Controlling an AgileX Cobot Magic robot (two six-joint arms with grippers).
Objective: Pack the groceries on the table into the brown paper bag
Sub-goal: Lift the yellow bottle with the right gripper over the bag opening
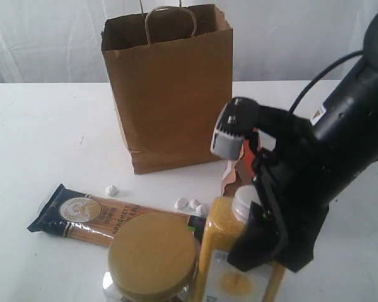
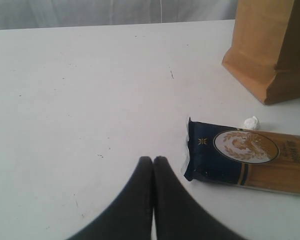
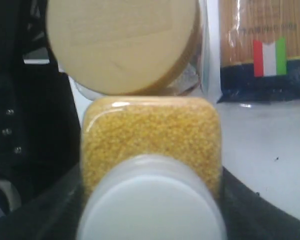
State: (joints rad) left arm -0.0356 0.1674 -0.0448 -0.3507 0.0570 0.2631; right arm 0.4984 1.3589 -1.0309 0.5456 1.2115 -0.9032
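Exterior view: yellow-grain bottle (image 1: 220, 234) upright

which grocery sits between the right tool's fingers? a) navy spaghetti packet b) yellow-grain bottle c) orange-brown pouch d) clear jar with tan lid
b: in the right wrist view the right tool is closed around the yellow-grain bottle, a dark finger against each side.

Flat navy plastic spaghetti packet (image 1: 82, 217), word SPAGHETTI along its side, round pale crest (image 2: 246, 145), green-white-red flag stripe (image 3: 270, 57), finer print blurred
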